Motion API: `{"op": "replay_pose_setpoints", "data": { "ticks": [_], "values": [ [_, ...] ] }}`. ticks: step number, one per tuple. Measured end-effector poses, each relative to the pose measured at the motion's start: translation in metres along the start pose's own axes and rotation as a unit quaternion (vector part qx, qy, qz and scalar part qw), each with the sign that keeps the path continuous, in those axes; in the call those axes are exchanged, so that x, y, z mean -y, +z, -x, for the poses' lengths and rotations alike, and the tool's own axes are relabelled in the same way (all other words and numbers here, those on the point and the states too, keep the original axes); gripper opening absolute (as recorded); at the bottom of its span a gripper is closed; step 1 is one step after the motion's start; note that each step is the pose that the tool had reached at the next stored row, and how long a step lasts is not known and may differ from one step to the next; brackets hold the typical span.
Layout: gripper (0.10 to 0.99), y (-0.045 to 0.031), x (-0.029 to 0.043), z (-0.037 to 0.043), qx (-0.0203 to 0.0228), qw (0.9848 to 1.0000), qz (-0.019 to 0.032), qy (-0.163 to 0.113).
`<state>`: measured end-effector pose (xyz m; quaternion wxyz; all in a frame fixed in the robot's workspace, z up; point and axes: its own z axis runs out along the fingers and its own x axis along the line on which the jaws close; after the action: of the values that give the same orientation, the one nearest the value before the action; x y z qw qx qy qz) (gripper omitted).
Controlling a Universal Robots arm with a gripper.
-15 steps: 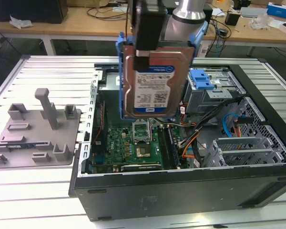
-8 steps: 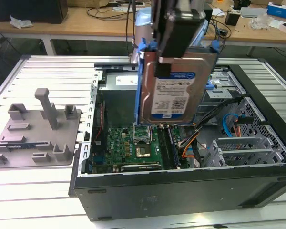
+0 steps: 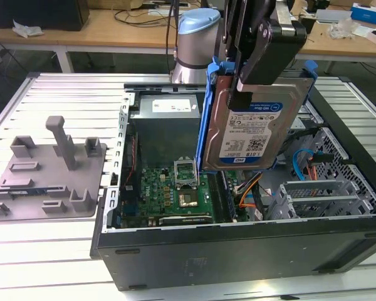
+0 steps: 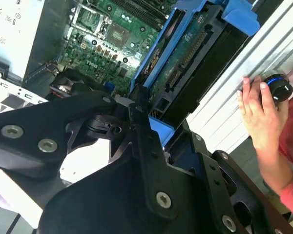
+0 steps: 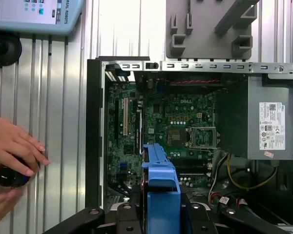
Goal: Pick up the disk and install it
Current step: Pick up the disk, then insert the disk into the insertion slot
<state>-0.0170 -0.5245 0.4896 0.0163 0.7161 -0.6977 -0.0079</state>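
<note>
Black fingers [image 3: 240, 99] clamp the top edge of the rectangular silver-metal disk [image 3: 254, 135] in its blue plastic bracket. It hangs upright, long axis near vertical, over the open black computer case [image 3: 238, 244], with the green motherboard [image 3: 169, 188] and grey power-supply box [image 3: 169, 122] below.

The disk [image 3: 254, 135] is silver metal with a white-and-blue printed label. Its bracket [image 3: 206, 119] is bright blue. The gripper [image 3: 243, 94] is black. The motherboard [image 3: 169, 191] is green. The power-supply box [image 3: 166, 128] is grey and carries 1 white sticker [image 3: 174, 106]. The case [image 3: 238, 251] is black. The table [image 3: 50, 263] is silver-white with parallel ribbed stripes. The fixture [image 3: 47, 179] is plain grey. The orange cables [image 3: 249, 187] lie near 1 blue cable [image 3: 297, 163].
</note>
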Motion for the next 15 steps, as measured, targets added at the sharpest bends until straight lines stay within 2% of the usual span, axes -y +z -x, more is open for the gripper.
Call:
{"op": "replay_pose_setpoints", "data": {
  "ticks": [15],
  "values": [
    [0.365, 0.0000, 0.0000, 0.0000, 0.0002, 1.0000, 0.0000, 0.000]
  ]
}}
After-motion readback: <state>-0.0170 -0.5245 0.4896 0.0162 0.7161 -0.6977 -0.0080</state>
